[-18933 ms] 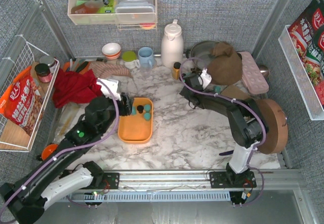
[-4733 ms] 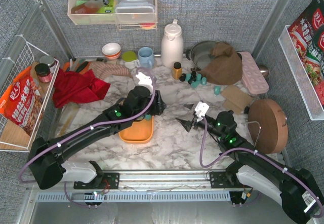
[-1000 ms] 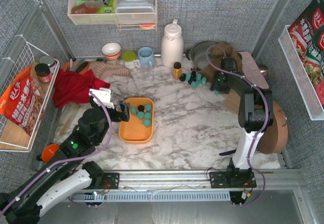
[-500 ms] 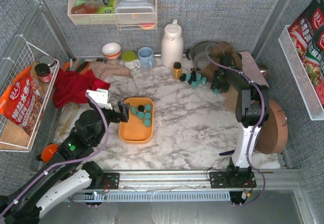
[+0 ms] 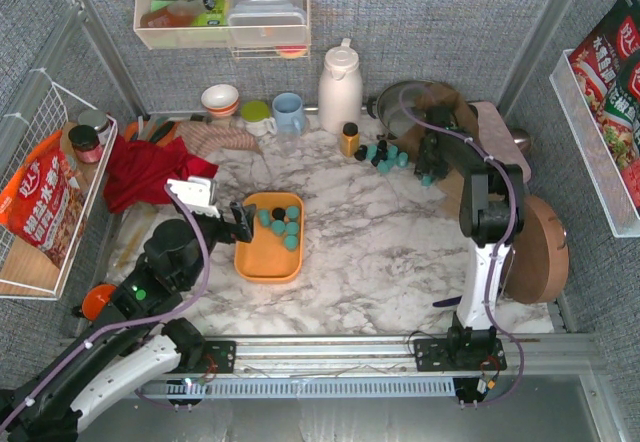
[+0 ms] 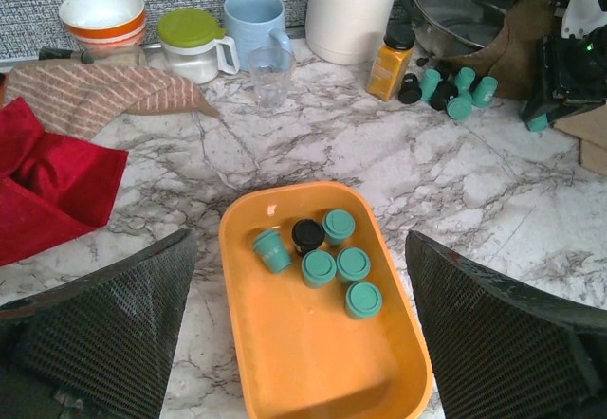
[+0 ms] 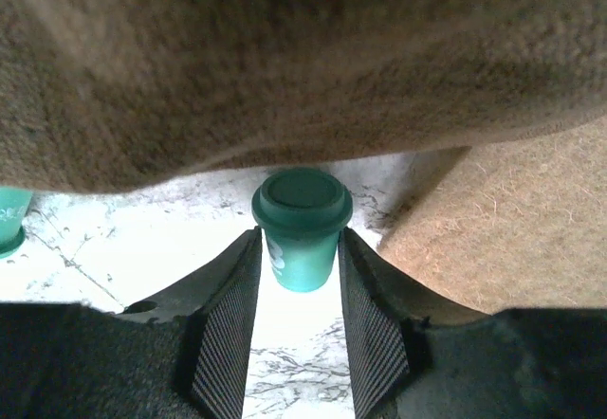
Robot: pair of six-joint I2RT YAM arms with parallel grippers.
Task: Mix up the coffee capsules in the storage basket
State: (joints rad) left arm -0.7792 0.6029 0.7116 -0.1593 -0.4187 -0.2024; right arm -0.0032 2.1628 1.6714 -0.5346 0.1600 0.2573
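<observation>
The orange storage basket (image 5: 266,260) lies on the marble left of centre, with several coffee capsules (image 6: 327,256) bunched at its far end, teal ones and one black. My left gripper (image 5: 243,222) hovers at the basket's left rim, open wide and holding nothing. More capsules (image 5: 386,154) stand loose on the table at the back. My right gripper (image 7: 300,248) is down beside the brown cloth (image 7: 285,59). Its fingers (image 7: 228,315) press both sides of an upright teal capsule (image 7: 302,229) that rests on the table.
An amber bottle (image 5: 348,139) and a white thermos (image 5: 340,87) stand left of the loose capsules. A brown mat (image 7: 512,229) lies right of the gripped capsule. A round wooden board (image 5: 540,247) leans at the right. A red cloth (image 5: 150,172), mugs and a bowl are at the back left.
The right gripper's jaws have narrowed onto the teal capsule and the right wrist has shifted to the right. The left arm has drawn back a little to the left, still open.
</observation>
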